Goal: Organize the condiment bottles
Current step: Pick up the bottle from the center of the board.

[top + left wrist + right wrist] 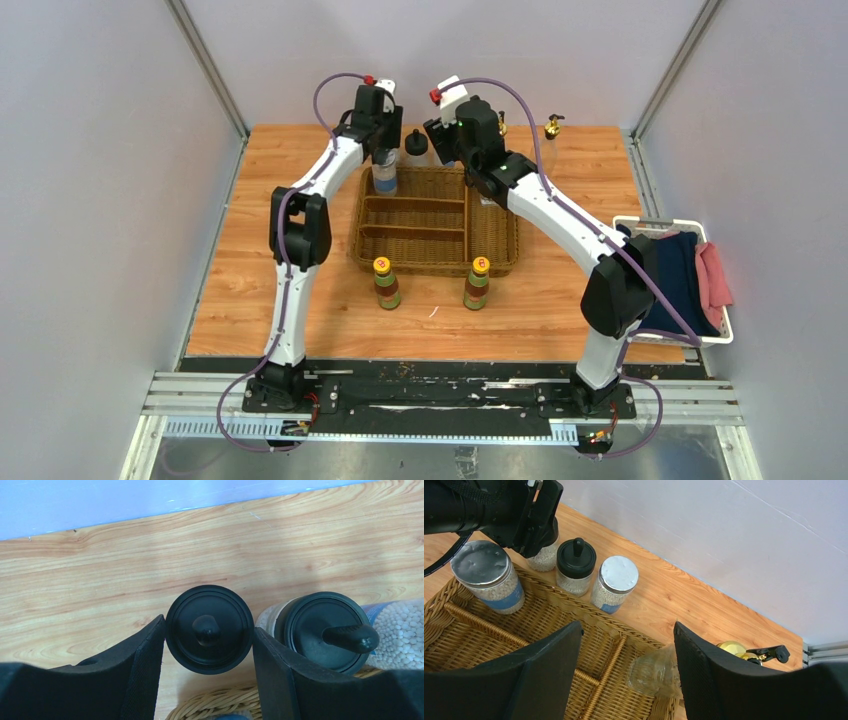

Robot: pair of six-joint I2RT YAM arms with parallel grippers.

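Left wrist view: my left fingers [135, 680] clasp the black-capped bottle [209, 628] by its cap, my right fingers [549, 670] hang released, and lifting may topple the neighbouring bottle [327, 630] just beside my finger.

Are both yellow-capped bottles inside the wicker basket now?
No, the left yellow-capped bottle and right yellow-capped bottle stand on the table before the wicker basket.

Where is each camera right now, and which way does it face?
Top: above and behind both arms, looking down on them and the table.
Left wrist: straight down on a black-capped jar between its fingers.
Right wrist: over the basket, facing the back wall; its open fingers show.
Shared: both wrist views show the other black-capped jar.
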